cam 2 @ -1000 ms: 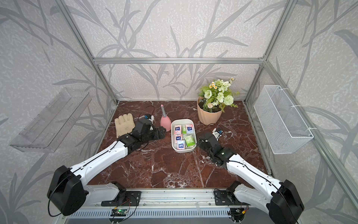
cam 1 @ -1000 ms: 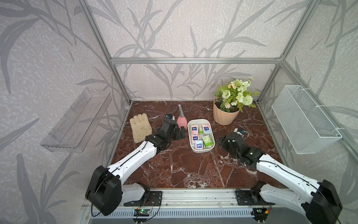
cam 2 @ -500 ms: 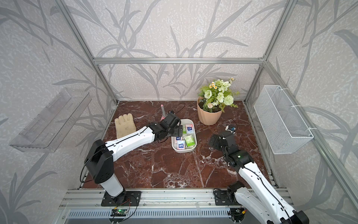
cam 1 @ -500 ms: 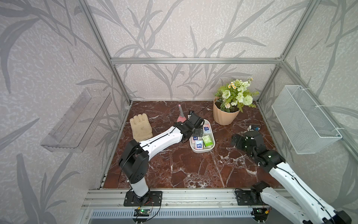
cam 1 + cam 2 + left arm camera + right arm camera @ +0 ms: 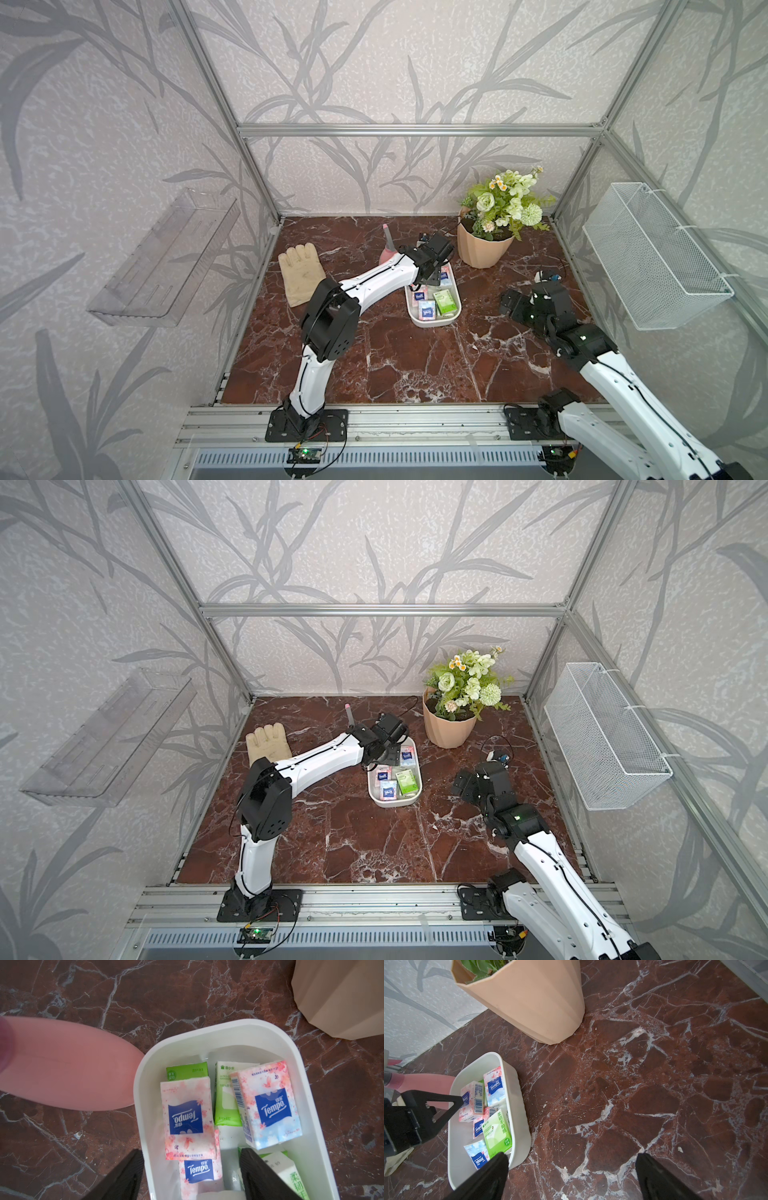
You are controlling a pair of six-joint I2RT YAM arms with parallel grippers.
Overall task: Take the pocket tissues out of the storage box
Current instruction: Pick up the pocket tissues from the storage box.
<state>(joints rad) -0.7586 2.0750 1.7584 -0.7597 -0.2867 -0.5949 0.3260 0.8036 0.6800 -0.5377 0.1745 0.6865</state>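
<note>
Hovering with left gripper (image 5: 190,1159) spread apart above the pocket tissues (image 5: 187,1118) lying jumbled in the storage box (image 5: 239,1030), probably lining up a pinch, and holding right gripper (image 5: 572,1156), likewise spread and empty, beside the box, likely to stay clear.

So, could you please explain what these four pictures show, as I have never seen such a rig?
Gladly. These are two white robot arms bolted at the front of a marble-patterned table, each ending in a black two-fingered gripper. Two pictures come from two overhead cameras and look nearly alike; the other two come from cameras on the wrists. On the table are a glove, a pink bottle, a flower pot and the white storage box holding the pocket tissues. A clear shelf and a wire basket hang on the side walls. The left gripper is open over one side of the box; the right gripper is open above the table beside it. Neither holds anything.
</note>
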